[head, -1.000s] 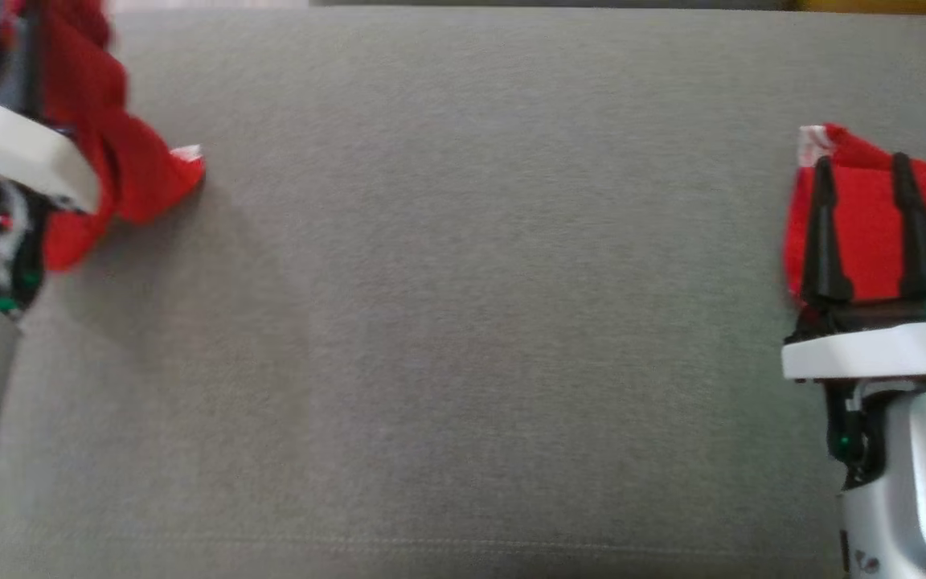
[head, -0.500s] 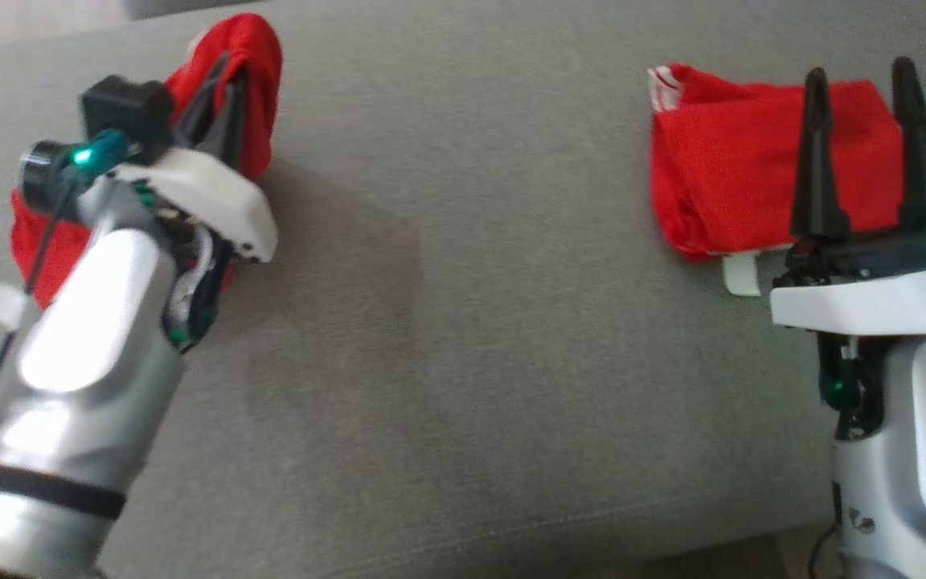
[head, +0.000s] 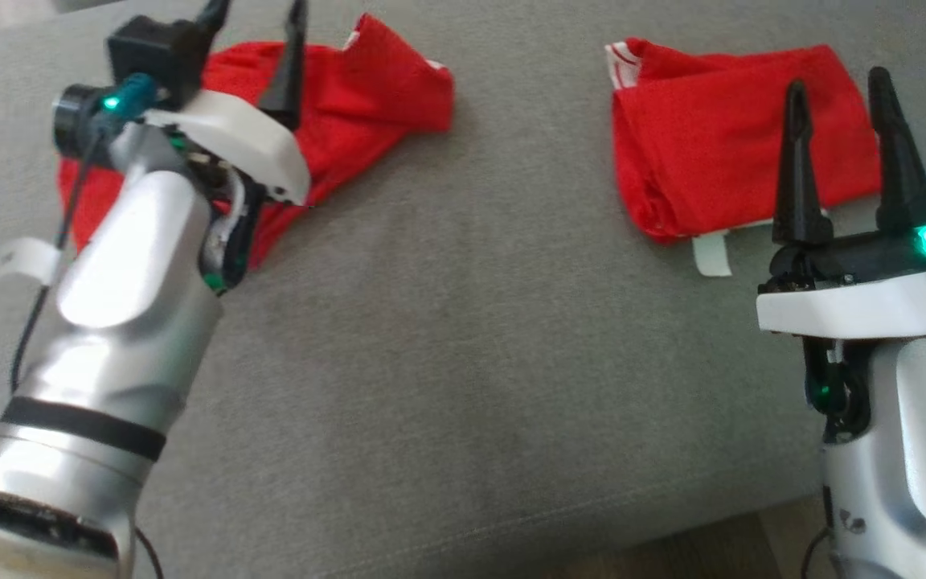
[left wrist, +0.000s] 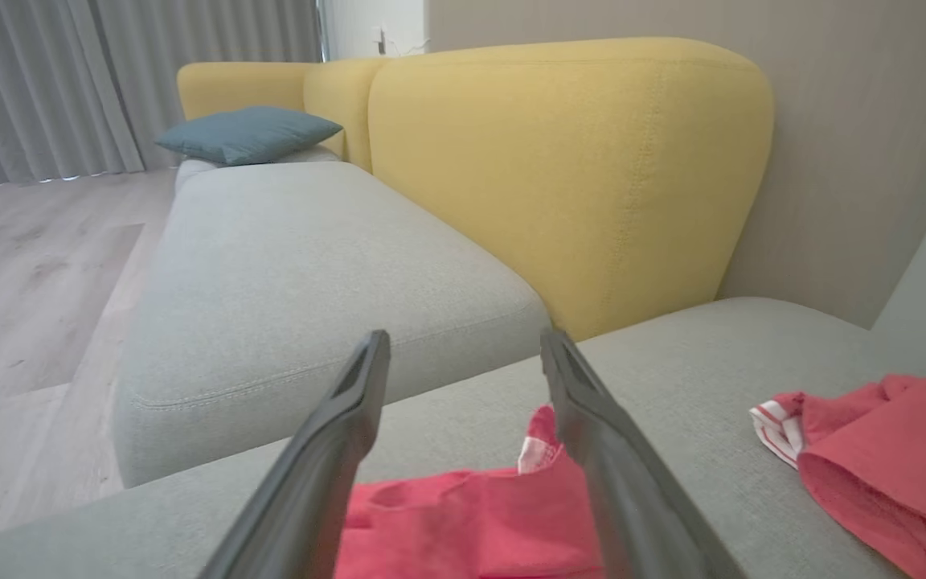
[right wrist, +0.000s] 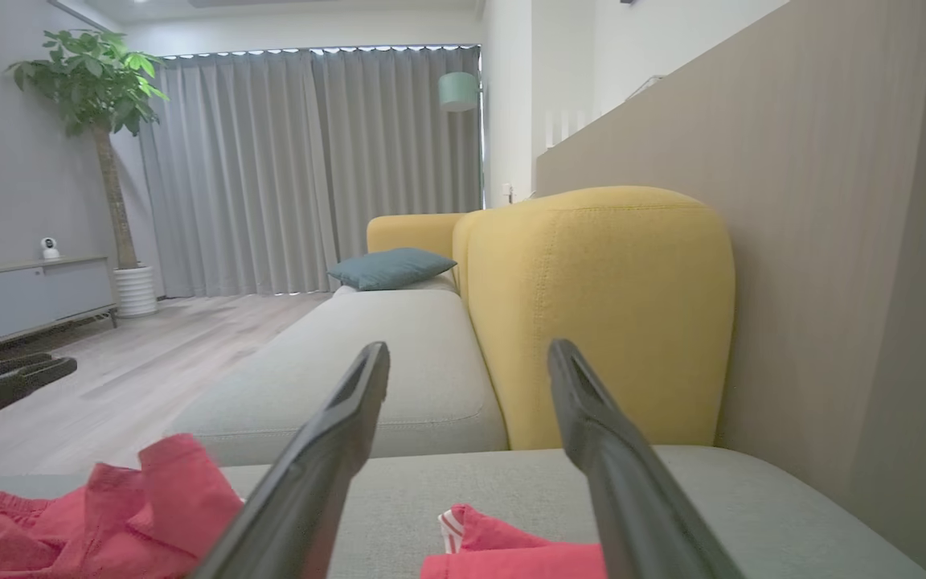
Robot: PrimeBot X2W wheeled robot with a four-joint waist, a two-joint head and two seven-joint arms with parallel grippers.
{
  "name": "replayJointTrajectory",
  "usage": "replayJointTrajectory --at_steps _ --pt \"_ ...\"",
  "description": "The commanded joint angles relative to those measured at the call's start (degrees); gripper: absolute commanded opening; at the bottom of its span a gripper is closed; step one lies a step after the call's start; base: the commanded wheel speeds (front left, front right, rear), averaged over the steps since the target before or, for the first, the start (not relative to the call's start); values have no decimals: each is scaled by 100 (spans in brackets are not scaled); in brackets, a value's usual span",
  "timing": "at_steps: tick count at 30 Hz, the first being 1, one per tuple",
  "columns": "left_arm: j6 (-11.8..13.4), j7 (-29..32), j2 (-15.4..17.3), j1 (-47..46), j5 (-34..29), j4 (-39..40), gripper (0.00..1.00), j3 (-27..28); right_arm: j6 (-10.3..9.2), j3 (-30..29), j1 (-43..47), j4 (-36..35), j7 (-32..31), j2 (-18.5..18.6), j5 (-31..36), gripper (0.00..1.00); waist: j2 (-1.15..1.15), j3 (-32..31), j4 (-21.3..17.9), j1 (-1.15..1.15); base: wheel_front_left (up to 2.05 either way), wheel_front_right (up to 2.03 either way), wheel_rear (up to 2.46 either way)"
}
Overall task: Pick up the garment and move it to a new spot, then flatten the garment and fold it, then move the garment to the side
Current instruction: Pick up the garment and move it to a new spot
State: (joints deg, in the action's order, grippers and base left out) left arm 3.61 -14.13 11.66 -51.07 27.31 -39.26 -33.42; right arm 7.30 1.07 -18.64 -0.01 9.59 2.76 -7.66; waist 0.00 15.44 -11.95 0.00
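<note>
A loosely crumpled red garment (head: pixel 366 88) lies on the grey sofa cushion (head: pixel 463 322) at the upper left. My left gripper (head: pixel 254 40) hovers just over it, open, with nothing between its fingers. In the left wrist view the same garment (left wrist: pixel 463 515) lies below the open left gripper (left wrist: pixel 463 342). A second red garment (head: pixel 720 153), folded, with a white tag (head: pixel 710 256), rests at the upper right. My right gripper (head: pixel 835 88) stands open above its near edge. The right wrist view shows the open right gripper (right wrist: pixel 469 350) over that folded piece (right wrist: pixel 511 551).
A yellow backrest (left wrist: pixel 575 177) rises behind the cushion, with a beige wall to its right. A neighbouring grey seat (left wrist: pixel 286 265) carries a blue pillow (left wrist: pixel 246 133). Wooden floor (right wrist: pixel 149 354) lies to the left. The cushion's front edge (head: pixel 672 523) runs along the bottom.
The head camera has shifted. My left gripper has opened and let go of the red garment, which now lies spread on the cushion. The right gripper stays open over the folded piece.
</note>
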Motion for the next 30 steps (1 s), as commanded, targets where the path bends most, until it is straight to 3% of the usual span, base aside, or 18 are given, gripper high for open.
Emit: replayJointTrajectory --at_steps 1,9,18,26,30 --pt "26 -53 248 -289 -60 127 100 261 19 81 -105 -158 40 11 -15 100 0 -99 171 0 0 0 0" --pt "72 -84 633 248 -126 581 100 739 19 -12 51 57 -18 11 103 100 0 -499 969 0 0 0 0" --pt "279 -85 919 1981 -169 1629 100 1351 19 -58 375 409 -84 11 125 100 0 -1011 1736 0 0 0 0" --pt "572 -86 519 3702 -286 2777 100 1953 19 67 790 701 -66 11 -24 100 0 -1317 2037 0 0 0 0" --pt "510 -86 303 4163 -413 3053 100 2177 19 106 876 746 -81 11 -22 100 0 -1352 2171 0 0 0 0"
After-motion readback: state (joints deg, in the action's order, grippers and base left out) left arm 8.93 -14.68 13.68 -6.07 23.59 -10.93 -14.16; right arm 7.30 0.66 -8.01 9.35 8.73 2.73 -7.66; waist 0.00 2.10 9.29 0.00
